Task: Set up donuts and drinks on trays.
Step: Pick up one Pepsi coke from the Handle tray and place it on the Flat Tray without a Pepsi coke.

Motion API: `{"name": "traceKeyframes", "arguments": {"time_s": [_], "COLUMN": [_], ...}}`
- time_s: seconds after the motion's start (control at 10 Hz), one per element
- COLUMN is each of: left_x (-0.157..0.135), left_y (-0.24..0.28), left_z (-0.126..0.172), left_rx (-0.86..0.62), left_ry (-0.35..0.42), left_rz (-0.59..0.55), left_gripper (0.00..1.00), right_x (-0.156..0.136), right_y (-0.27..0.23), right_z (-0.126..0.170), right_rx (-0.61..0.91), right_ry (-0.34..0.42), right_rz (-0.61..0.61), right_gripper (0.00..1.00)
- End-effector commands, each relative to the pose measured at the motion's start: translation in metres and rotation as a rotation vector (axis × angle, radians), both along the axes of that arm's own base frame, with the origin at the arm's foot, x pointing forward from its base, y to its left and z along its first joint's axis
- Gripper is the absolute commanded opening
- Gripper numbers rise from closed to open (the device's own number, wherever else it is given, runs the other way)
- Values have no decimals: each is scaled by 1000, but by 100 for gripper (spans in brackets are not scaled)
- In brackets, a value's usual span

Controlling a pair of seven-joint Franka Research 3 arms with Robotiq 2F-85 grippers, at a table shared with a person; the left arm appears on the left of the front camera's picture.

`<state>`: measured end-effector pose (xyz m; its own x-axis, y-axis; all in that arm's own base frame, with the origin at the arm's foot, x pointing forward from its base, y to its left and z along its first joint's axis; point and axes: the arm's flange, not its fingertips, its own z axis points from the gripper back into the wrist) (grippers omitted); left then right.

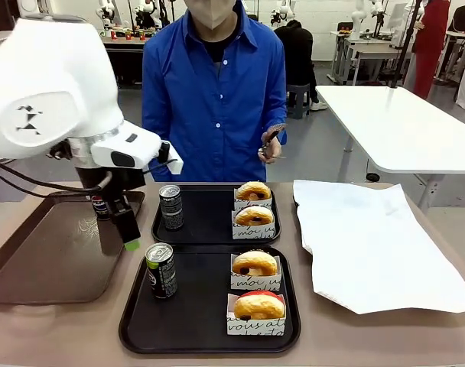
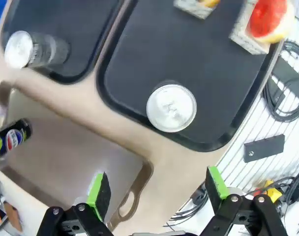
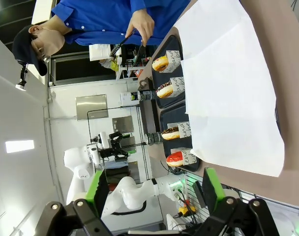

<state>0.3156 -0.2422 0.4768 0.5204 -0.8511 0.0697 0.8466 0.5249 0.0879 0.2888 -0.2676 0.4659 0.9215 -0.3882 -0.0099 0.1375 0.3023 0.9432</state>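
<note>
The left gripper [image 2: 157,189] is spread wide and holds nothing. An upright can [image 2: 171,107] stands on the near tray [image 2: 139,49], just beyond the fingertips, its axis along the gripper's view.

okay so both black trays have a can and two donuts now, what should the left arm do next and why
Probably lift the left gripper clear and draw it back. Its jaws stand open and empty above the near can, which stands upright on the near black tray beside two donuts. The far black tray likewise holds a can and two donuts. One more can stands on the brown tray.
</note>
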Motion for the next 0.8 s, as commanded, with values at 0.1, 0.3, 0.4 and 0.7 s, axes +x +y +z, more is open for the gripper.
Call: {"name": "traceKeyframes", "arguments": {"time_s": [0.1, 0.3, 0.4, 0.7], "left_x": [-17, -19, -10, -10], "left_y": [28, 55, 35, 35], "left_z": [0, 5, 5, 5], "left_rx": [43, 45, 17, 17], "left_ry": [-97, -162, -74, -74], "left_rz": [248, 336, 242, 242], "left_gripper": [100, 100, 100, 100], "right_x": [0, 0, 0, 0], "right_y": [1, 1, 1, 1], "right_z": [0, 0, 0, 0], "right_rx": [16, 16, 16, 16], "right_ry": [-16, -16, -16, -16], "right_rz": [-5, -5, -5, -5], "right_gripper": [100, 100, 100, 100]}}
